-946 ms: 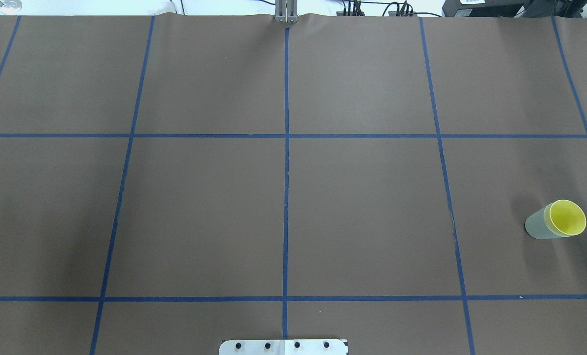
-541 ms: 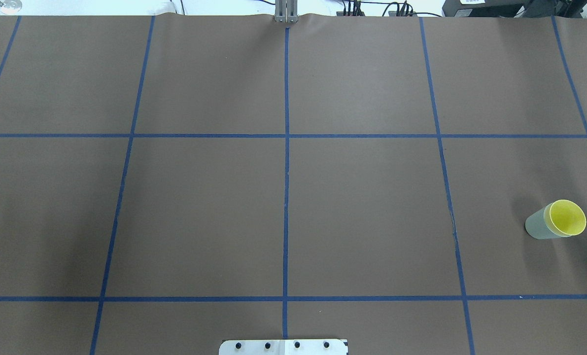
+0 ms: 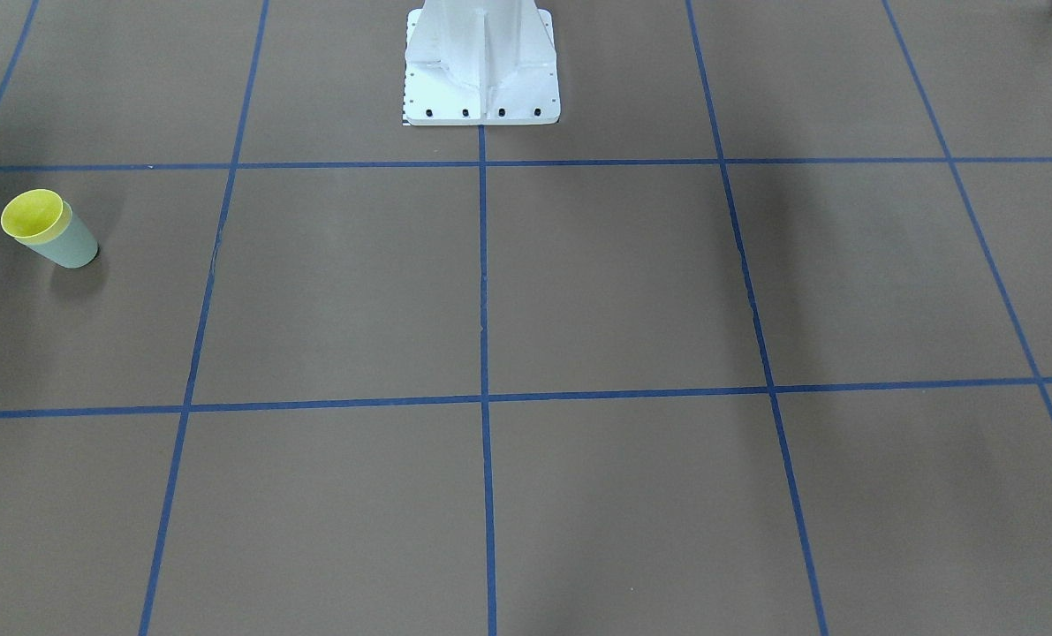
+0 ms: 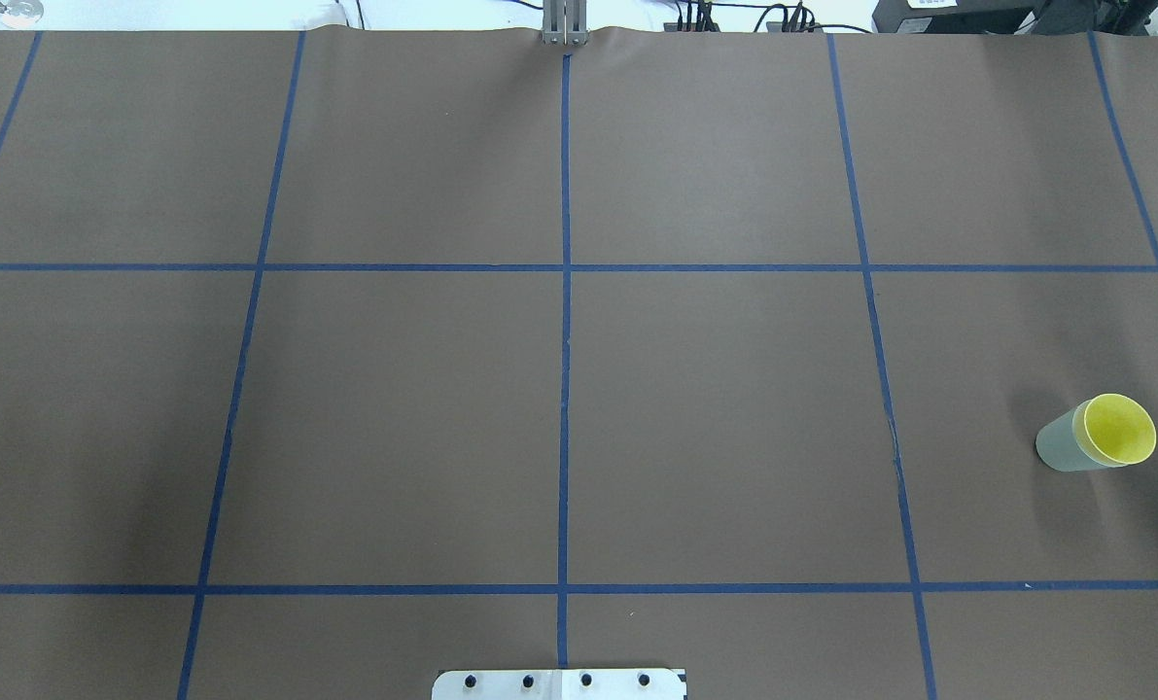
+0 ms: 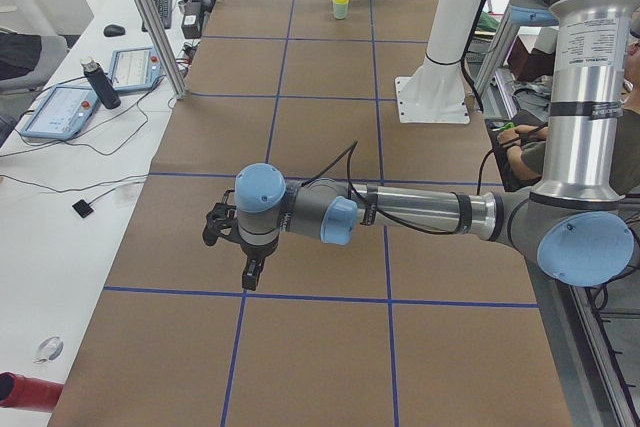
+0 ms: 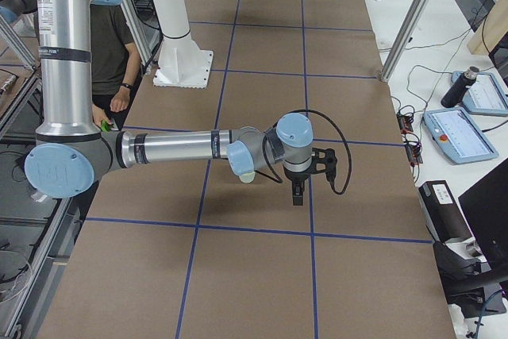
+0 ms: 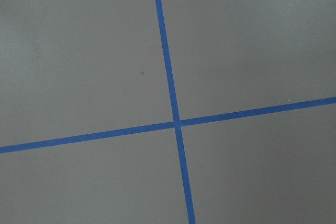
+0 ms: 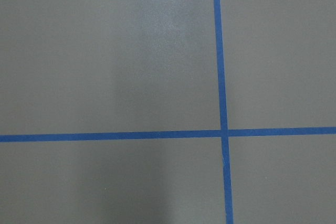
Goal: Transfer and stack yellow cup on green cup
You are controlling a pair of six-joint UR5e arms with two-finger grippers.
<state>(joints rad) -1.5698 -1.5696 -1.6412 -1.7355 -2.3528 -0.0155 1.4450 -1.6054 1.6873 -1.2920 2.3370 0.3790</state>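
The yellow cup (image 4: 1118, 428) sits nested inside the green cup (image 4: 1057, 449); only its rim and inside show. The pair stands upright on the brown table at the right side of the overhead view. It also shows at the left of the front view, yellow cup (image 3: 31, 215) in green cup (image 3: 73, 247). My left gripper (image 5: 232, 247) and right gripper (image 6: 309, 179) show only in the side views, held above the table and away from the cups. I cannot tell whether they are open or shut. Both wrist views show only bare table and tape.
Blue tape lines (image 4: 564, 389) divide the brown table cover into squares. The robot's white base (image 3: 481, 62) stands at the table's near edge. An operator (image 6: 107, 45) stands beside the robot. Tablets and a bottle (image 5: 100, 82) lie on the side bench.
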